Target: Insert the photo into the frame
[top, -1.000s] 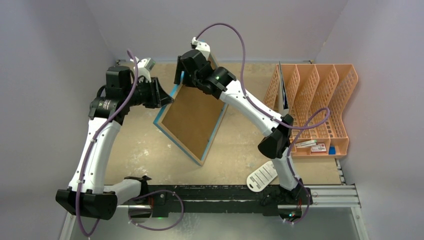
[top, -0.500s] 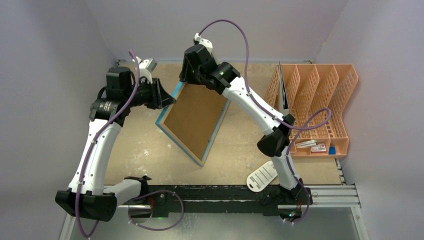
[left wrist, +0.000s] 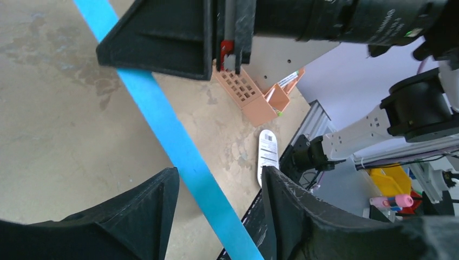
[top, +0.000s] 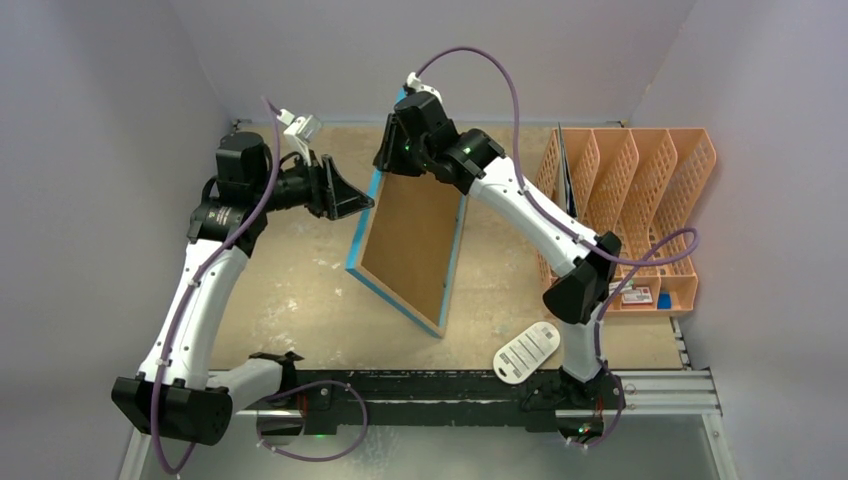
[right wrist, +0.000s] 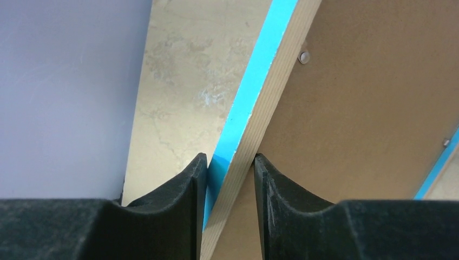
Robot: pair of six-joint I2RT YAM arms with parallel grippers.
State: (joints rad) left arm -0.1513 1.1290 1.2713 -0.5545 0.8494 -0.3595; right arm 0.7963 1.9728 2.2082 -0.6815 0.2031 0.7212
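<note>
- At the middle of the counter (top: 290, 290), locate the frame (top: 395, 302), tilted steeply with its left edge raised and its right edge low. Treat contact between that right edge and the counter as not determinable.
- Note the light wood back of the frame and the brown backing board (top: 412, 240) turned upward and toward the right edge of the counter. Note the bright blue border showing along the left and near sides.
- At the raised left edge of the frame, find the right end effector (top: 392, 165).
- In the right wrist view, confirm the right end effector (right wrist: 227, 162) clamped on the frame border, one finger against the blue front side and the other against the wood back.
- Toward the far-left corner of the counter, find the left end effector (top: 358, 200), just beside the left edge of the frame.
- In the left wrist view, confirm the left end effector (left wrist: 216, 211) with fingers spread apart. See the blue border running between them, touching neither finger.
- Along the right edge of the counter, observe an orange file organiser (top: 640, 200).
- At the near edge, toward the right, observe a white tag (top: 527, 350) lying flat.
</note>
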